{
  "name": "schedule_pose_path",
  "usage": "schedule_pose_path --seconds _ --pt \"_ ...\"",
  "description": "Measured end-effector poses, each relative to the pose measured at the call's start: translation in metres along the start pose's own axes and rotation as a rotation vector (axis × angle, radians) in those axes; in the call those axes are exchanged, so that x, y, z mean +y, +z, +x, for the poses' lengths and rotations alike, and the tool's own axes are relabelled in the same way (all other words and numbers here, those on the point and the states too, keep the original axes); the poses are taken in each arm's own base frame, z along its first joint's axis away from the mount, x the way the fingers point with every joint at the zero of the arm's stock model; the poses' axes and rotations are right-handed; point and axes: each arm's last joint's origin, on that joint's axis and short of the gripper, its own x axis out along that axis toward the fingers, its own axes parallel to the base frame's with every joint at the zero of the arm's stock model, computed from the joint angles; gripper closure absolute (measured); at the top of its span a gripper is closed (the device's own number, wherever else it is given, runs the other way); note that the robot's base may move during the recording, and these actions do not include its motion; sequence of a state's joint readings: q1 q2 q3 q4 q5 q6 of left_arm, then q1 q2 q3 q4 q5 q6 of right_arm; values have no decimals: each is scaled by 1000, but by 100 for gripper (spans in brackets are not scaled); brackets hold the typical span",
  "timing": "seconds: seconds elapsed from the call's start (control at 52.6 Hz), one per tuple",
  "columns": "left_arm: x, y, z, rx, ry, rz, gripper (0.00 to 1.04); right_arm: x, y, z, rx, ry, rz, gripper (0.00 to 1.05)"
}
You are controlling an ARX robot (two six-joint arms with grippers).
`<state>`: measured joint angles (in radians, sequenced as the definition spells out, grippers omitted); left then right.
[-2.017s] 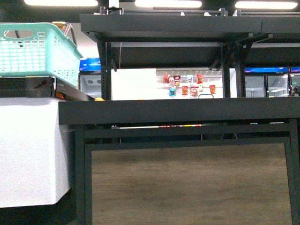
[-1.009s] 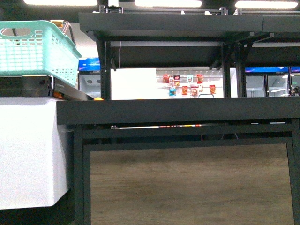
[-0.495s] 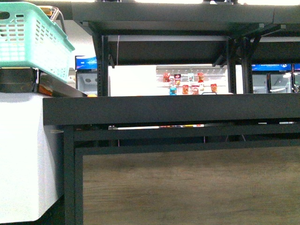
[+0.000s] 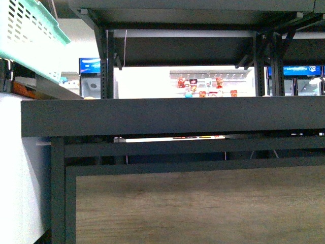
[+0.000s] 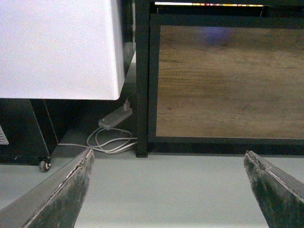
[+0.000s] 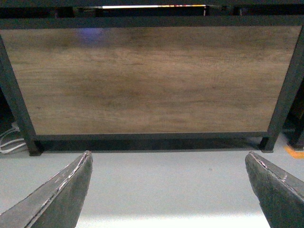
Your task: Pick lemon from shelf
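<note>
The shelf (image 4: pixel 172 117) is a black metal rack seen from low in the front view, its lower tray's front rim across the middle and an upper tray overhead. The tray tops are hidden from this height, and the lemon is out of view. Neither arm shows in the front view. My left gripper (image 5: pixel 168 190) is open over grey floor, with nothing between its fingers (image 5: pixel 61 194); the rack's corner post (image 5: pixel 141 95) stands ahead of it. My right gripper (image 6: pixel 168 190) is also open and empty, facing the rack's wooden lower panel (image 6: pixel 147 80).
A teal basket (image 4: pixel 30 35) sits on a white cabinet (image 4: pixel 15 168) left of the rack. A power strip with coiled white cable (image 5: pixel 111 137) lies on the floor by the post, near a caster wheel (image 5: pixel 44 165). Snack packets (image 4: pixel 203 86) hang far behind.
The front view has closed in on the rack. The shelf looms larger, and the basket and white cabinet have slid left and partly out of frame.
</note>
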<state>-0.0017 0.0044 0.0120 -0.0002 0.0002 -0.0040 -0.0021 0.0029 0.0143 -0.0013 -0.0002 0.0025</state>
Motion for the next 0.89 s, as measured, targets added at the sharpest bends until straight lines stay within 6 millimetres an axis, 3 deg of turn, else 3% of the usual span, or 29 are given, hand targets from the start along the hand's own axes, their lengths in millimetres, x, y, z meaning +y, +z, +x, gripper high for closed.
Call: schedule_pose_path --seconds 0.894 --pt "0 0 0 -1 0 0 8 0 0 0 0 0 0 8"
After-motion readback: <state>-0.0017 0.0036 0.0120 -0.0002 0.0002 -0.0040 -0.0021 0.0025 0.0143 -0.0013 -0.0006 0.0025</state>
